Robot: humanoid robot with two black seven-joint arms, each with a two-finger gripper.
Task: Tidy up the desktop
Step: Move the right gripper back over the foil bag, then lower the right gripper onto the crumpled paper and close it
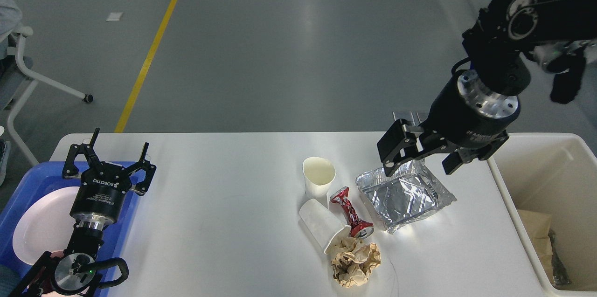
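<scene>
The wide white bench fills the near half of the view, carrying an upright cream paper cup, a tipped white paper cup, a crushed red can, a crumpled brown paper ball and a crinkled silver foil tray clustered right of centre. The right gripper hangs with fingers spread, empty, over the foil tray's far edge, beside the cream plastic bin. The left gripper, fingers also spread, holds nothing above the blue tray with its white plate.

Crushed red can between toppled paper cup and foil tray.
</scene>
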